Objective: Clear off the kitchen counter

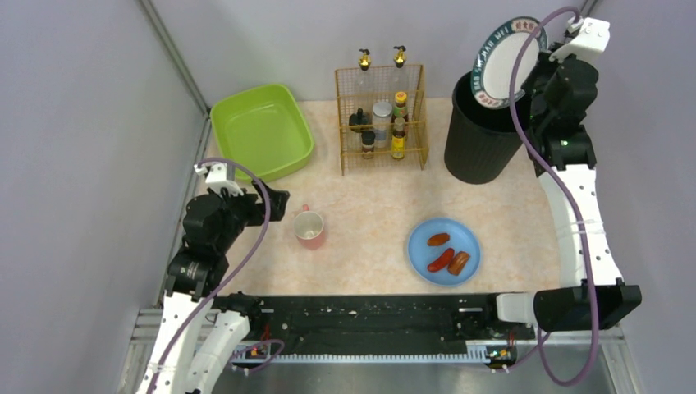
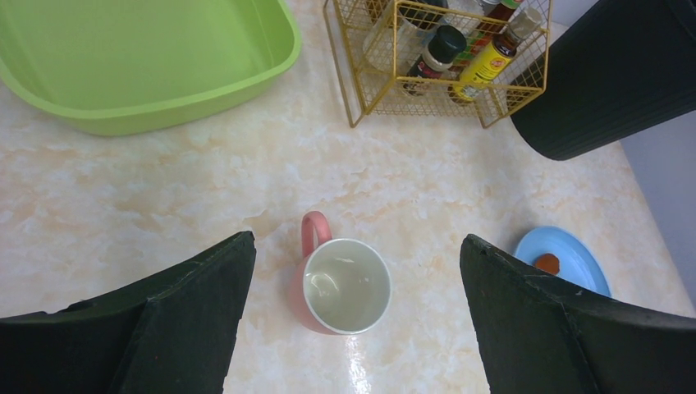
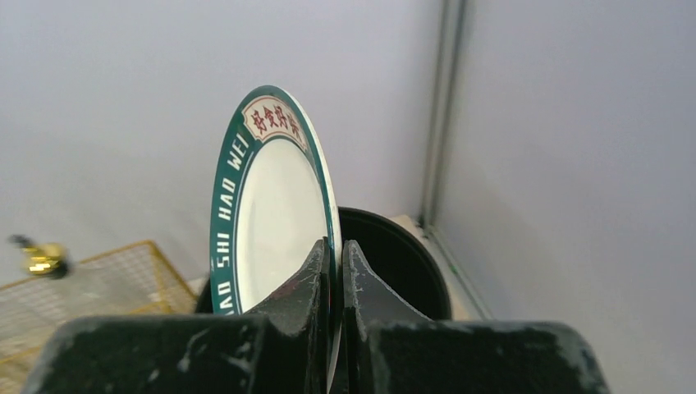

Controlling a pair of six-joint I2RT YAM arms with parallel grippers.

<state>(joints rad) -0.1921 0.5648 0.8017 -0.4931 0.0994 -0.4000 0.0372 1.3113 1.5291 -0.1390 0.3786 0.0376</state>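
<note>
Along the near edge of the desk (image 1: 373,209) runs a black rail strip (image 1: 369,316). The pale marbled desk spreads from this strip to the far wall.

Toward the near right corner lies a blue plate (image 1: 444,251) with three reddish sausages (image 1: 444,258) on it. Toward the left edge, level with it, a pink mug (image 1: 310,228) stands upright and empty, its handle turned to the far side. The left claw (image 1: 277,203) hangs just left of the mug, spread wide and holding nothing; from the left wrist the mug shows between the two fingers, touching neither.

In the far left corner sits an empty green tub (image 1: 263,130). At the middle of the far edge stands a gold wire rack (image 1: 380,119) holding bottles. A black ribbed bin (image 1: 480,135) stands in the far right corner. Above its mouth the right claw (image 3: 336,250) is clamped tight on the rim of a green-bordered white plate (image 3: 275,213), held on edge and clear of the desk.
</note>
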